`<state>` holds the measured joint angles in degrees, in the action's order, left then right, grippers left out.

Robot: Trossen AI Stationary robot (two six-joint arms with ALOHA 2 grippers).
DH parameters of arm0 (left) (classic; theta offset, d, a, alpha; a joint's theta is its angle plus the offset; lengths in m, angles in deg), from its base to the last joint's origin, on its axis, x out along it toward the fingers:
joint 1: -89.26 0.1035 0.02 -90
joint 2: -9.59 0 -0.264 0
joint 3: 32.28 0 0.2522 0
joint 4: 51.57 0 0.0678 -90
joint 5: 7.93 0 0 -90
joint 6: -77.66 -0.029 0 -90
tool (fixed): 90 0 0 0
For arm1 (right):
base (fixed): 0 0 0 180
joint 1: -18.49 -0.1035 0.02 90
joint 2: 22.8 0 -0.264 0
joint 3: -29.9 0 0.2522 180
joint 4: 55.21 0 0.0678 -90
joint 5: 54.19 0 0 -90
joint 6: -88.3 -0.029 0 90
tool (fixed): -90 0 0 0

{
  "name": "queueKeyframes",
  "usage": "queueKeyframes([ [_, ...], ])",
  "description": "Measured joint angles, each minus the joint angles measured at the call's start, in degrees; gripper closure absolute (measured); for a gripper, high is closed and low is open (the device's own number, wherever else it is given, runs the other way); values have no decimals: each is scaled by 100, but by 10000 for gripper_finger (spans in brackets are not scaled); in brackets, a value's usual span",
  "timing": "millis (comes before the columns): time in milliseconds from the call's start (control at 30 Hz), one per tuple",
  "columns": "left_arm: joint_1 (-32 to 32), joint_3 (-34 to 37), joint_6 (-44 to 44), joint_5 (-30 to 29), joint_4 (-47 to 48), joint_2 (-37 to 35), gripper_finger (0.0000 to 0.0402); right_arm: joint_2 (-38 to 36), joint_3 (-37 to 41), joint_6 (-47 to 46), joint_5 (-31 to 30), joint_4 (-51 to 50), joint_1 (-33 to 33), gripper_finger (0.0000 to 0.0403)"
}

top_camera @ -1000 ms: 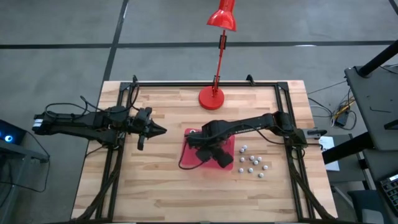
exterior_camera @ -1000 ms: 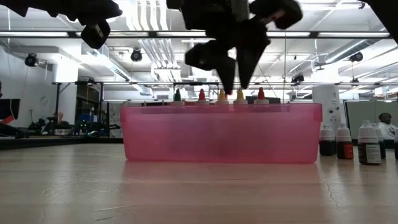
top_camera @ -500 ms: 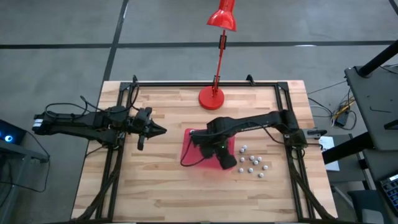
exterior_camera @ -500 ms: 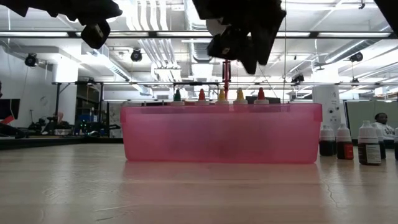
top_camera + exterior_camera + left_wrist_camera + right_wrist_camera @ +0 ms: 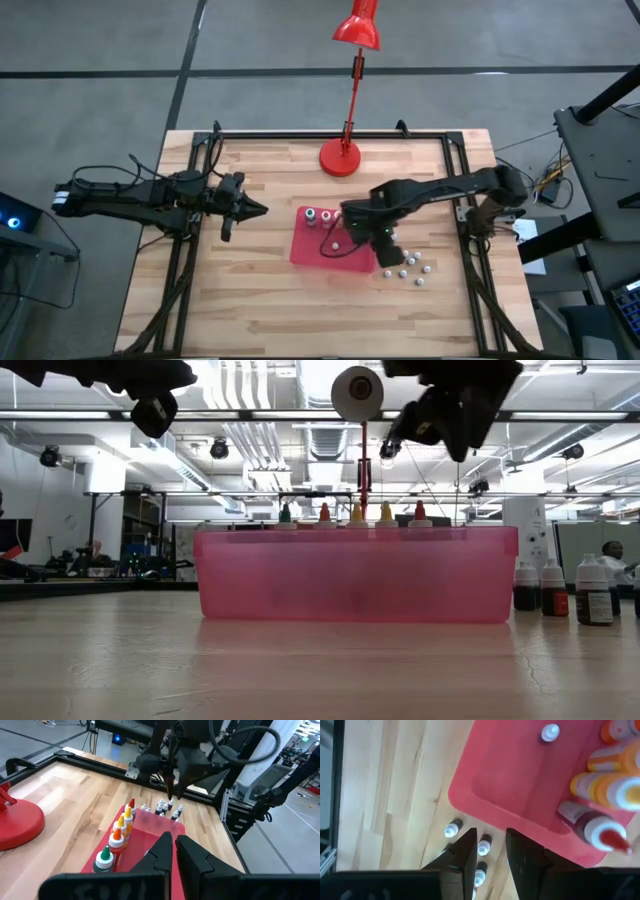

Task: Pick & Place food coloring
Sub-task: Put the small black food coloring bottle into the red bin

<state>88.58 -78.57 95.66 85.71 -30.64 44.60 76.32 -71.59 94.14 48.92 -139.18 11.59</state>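
- Food coloring bottles (image 5: 118, 831): row of five standing in red tray (image 5: 305, 251); others loose on table (image 5: 250, 300) beside it.
- Handling, judged: light, rigid, slick, tippy; best pinched across body below cap.
- Right gripper (image 5: 488, 851): above tray edge, narrow gap, empty.
- Left gripper (image 5: 174, 845): parked well apart, closed.

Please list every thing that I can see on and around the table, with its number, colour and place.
Table: one, pale wood, under everything.
Lamp: one, red, at the far edge of the table, in the middle.
Tray: one, red, in the middle of the table.
Colour-cap bottles: five, with green, orange, yellow and red caps, in a row inside the tray along its lamp side.
White-cap bottles: at least six, dark with white caps, standing loose on the table right of the tray.
Left pincer: one, dark, shut, empty, over the table left of the tray.
Right pincer: one, dark, open, empty, above the tray's right edge and the white-cap bottles.
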Motion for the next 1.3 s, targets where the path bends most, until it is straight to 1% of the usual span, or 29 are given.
queueKeyframes([
  [100,-1,0,0,-2,3,0,402,-452,552,-224,-353,256,4,314],
  [233,0,0,2,-4,12,0,402,-967,1120,-260,-756,323,4,321],
  [367,0,0,2,-9,13,0,402,-1362,1625,-161,-774,342,4,325],
  [500,-1,0,2,-11,14,0,402,-1606,2110,-144,-779,468,4,323],
  [633,-1,0,32,-11,17,0,402,-1703,2582,-300,-780,800,5,311],
  [800,-1,0,43,-11,15,0,402,-1688,2990,-414,-894,1139,12,284],
  [1000,-1,0,81,-11,17,0,402,-1688,3219,-193,-1015,1345,137,253],
  [1300,-1,0,214,-13,17,0,402,-1650,3529,186,-967,1697,447,241],
])
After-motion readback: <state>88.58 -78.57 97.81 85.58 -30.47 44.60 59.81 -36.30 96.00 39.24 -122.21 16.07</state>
